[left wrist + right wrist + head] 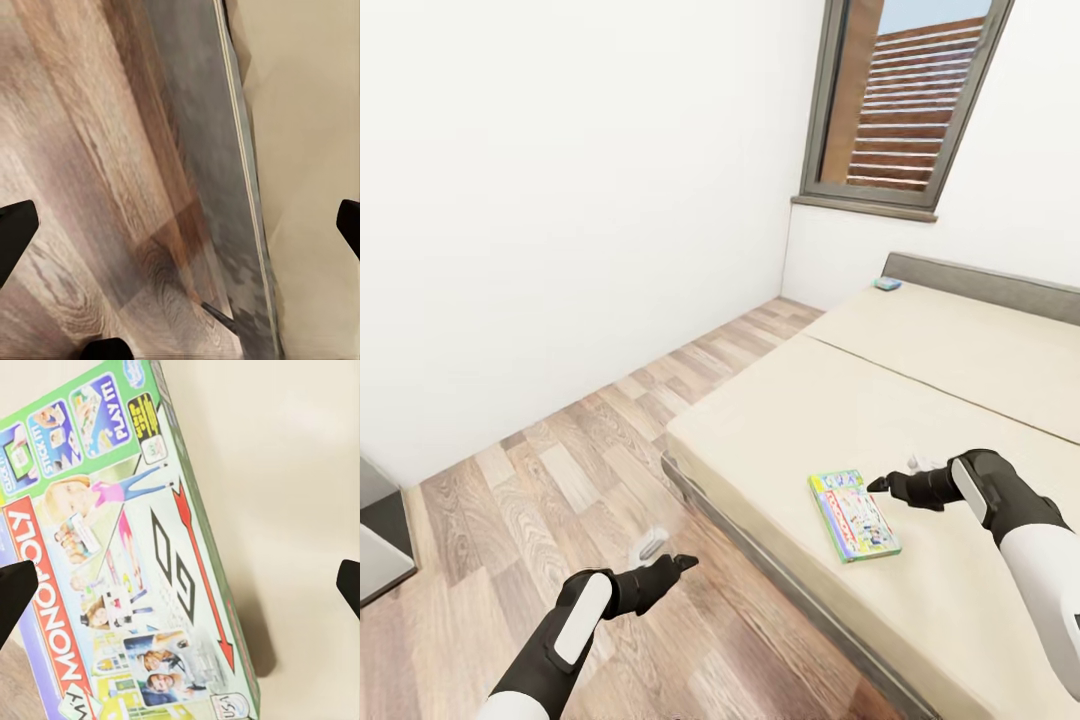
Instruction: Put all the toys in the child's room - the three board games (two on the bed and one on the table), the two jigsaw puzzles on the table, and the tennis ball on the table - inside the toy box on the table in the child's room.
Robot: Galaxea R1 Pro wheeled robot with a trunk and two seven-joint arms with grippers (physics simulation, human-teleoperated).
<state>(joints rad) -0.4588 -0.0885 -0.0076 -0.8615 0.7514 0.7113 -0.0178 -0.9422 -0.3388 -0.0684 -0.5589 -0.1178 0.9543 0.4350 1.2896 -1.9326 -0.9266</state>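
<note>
Right end effector (880,486), jaws spread wide and empty, is hovering just beside the Monopoly board game (853,514) lying flat near the bed (960,400) edge; risk: fingers could skid off the thin box, pushing it floorward.

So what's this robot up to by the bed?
It is reaching for a board game lying flat on the bed. Its right gripper hovers open just above the box, not holding it. The left gripper hangs open and empty over the wood floor beside the bed. A second small box sits near the headboard.
</note>
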